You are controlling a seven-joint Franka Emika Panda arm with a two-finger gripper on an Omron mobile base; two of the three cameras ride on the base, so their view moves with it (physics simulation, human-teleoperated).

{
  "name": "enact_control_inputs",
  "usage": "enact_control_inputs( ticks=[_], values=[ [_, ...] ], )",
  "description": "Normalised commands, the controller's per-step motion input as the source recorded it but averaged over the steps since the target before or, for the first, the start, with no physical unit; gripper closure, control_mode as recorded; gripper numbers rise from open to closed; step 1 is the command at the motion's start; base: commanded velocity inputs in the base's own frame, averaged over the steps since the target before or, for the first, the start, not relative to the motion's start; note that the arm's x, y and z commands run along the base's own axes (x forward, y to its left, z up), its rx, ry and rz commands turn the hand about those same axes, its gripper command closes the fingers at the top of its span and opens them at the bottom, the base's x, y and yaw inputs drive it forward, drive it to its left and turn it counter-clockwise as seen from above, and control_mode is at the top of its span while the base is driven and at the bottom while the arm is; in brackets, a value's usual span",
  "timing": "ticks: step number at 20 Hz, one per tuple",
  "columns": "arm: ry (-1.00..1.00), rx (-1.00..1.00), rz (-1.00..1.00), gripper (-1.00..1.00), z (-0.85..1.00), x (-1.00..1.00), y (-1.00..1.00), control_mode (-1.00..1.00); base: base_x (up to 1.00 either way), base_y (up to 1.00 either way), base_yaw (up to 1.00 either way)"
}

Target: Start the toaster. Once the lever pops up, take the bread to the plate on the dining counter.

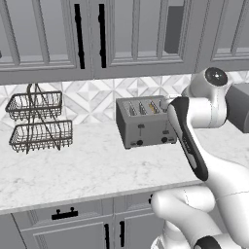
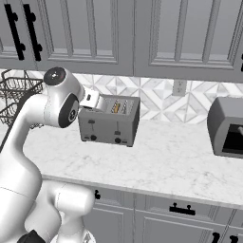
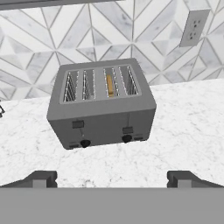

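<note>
Part is done: the left lever on the toaster (image 3: 101, 105) sits high, the right one is pressed down, and the bread (image 3: 110, 85) stands in the third slot from the left. The toaster rests toward the back edge of the desk (image 3: 183, 127), near the wall. Carrying the bread remains. The pincer (image 3: 112, 178) hovers in front, fingertips wide apart, holding nothing, aimed at the toaster's front.

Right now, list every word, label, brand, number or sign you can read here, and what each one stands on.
None can be read.
The toaster has bare grey sides, with no markings by its black knobs.
The wall outlet and the dark grey appliance carry no lettering.
</note>
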Motion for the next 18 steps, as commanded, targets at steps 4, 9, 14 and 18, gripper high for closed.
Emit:
enact_control_inputs(
  ticks=[4, 9, 14, 18],
  values=[
    [0.0, 0.0, 0.0, -1.0, 0.0, 0.0, 0.0, -1.0, 0.0, 0.0, 0.0],
    [0.0, 0.0, 0.0, -1.0, 0.0, 0.0, 0.0, -1.0, 0.0, 0.0, 0.0],
    [0.0, 0.0, 0.0, -1.0, 0.0, 0.0, 0.0, -1.0, 0.0, 0.0, 0.0],
    [0.0, 0.0, 0.0, -1.0, 0.0, 0.0, 0.0, -1.0, 0.0, 0.0, 0.0]
  ],
)
